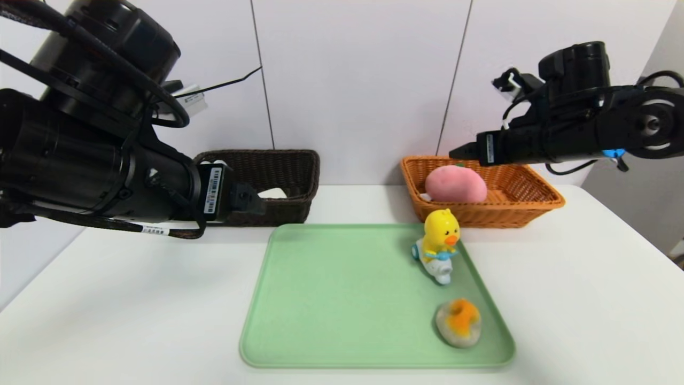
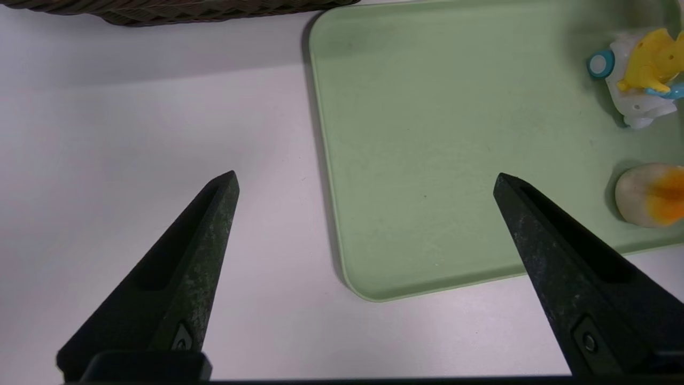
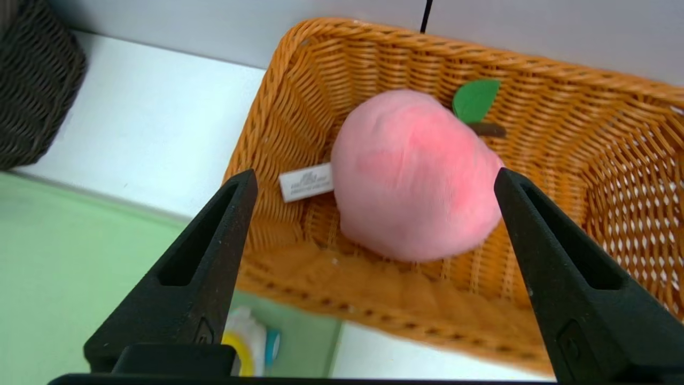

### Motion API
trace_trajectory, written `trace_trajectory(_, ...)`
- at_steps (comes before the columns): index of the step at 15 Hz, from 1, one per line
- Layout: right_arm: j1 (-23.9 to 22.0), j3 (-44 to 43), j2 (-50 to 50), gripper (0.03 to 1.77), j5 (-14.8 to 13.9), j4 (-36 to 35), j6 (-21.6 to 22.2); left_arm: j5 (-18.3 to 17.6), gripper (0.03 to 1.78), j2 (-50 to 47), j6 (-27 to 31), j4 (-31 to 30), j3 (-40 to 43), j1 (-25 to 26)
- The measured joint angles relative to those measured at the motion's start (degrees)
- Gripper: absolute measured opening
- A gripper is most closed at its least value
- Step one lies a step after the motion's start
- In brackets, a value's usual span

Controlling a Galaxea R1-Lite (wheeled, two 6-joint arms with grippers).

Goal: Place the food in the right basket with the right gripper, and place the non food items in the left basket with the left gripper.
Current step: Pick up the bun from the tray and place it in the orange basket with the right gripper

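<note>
A pink plush peach point(image 1: 456, 184) point(image 3: 411, 176) with a green leaf lies inside the orange right basket point(image 1: 534, 206) point(image 3: 299, 107). My right gripper point(image 1: 460, 152) point(image 3: 374, 176) hovers just above it, open, holding nothing. A yellow duck on a white scooter point(image 1: 439, 243) point(image 2: 646, 75) stands on the green tray point(image 1: 342, 299) point(image 2: 427, 133) near its far right side. An orange and grey plush piece point(image 1: 458, 322) point(image 2: 649, 195) lies near the tray's front right corner. My left gripper point(image 1: 256, 200) point(image 2: 366, 179) hangs open and empty in front of the dark brown left basket point(image 1: 283, 171), above the tray's left edge.
Something white point(image 1: 273, 193) shows inside the brown basket. Both baskets stand against the back wall on the white table point(image 1: 133, 321). The tray's left and middle parts are bare.
</note>
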Motion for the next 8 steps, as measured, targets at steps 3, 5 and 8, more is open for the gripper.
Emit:
trace_trajectory(3, 0.61, 2.51, -6.01, 1.6, 0.17, 5.27, -0.33, 0.01, 1.69, -0.24, 0.05, -0.02, -0.09, 0.01)
trace_trajectory(5, 0.83, 4.28, -10.07, 1.63, 1.35, 8.37, -1.11, -0.02, 1.69, -0.24, 0.07, -0.11, -0.2, 0.04)
trace_trajectory(8, 1.46, 7.39, -15.98, 1.65, 3.51, 12.13, -1.77, 0.0, 1.69, -0.24, 0.07, -0.1, -0.2, -0.02)
